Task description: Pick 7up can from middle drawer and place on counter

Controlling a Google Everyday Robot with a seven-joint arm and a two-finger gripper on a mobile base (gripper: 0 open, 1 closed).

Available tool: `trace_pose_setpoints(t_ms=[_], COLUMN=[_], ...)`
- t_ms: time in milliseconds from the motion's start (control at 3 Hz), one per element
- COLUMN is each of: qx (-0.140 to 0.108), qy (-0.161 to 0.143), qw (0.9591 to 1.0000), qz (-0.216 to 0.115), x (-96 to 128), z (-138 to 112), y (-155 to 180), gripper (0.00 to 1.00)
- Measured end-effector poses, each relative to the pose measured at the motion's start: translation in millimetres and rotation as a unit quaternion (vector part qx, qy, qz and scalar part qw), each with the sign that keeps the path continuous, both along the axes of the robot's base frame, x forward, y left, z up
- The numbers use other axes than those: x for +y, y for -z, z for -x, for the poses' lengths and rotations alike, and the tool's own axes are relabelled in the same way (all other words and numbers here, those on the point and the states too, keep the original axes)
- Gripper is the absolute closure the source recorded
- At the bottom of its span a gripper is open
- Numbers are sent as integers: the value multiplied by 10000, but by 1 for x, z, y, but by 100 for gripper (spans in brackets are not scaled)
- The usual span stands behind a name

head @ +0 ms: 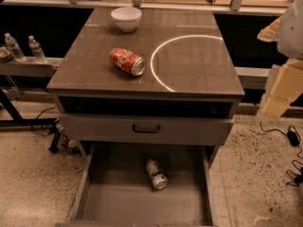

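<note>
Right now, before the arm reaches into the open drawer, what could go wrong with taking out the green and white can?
The 7up can lies on its side on the middle drawer floor, so it may roll when touched. The closed drawer front sits just above it; the gripper, now at the right edge beside the counter, could strike it. The red-orange can also lies on its side and could roll if bumped.

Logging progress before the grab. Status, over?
Gripper at right edge, beside counter, away from drawer. 7up can lying on its side in middle drawer. Nothing blocking it. Red-orange can lies on counter.
</note>
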State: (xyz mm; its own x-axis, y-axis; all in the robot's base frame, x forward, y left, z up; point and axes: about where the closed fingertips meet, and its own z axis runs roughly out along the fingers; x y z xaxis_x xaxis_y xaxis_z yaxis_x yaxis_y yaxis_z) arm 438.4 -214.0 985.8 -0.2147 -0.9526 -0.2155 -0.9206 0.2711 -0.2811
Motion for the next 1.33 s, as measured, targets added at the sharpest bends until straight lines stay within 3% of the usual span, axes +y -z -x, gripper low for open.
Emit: trace_pose_setpoints(t_ms=[667,1333], qx=[39,299], qy=[56,186], qw=[10000,9980], qz=[-42,-534], x=[1,13], z=[2,18], y=[20,138], gripper=[0,0])
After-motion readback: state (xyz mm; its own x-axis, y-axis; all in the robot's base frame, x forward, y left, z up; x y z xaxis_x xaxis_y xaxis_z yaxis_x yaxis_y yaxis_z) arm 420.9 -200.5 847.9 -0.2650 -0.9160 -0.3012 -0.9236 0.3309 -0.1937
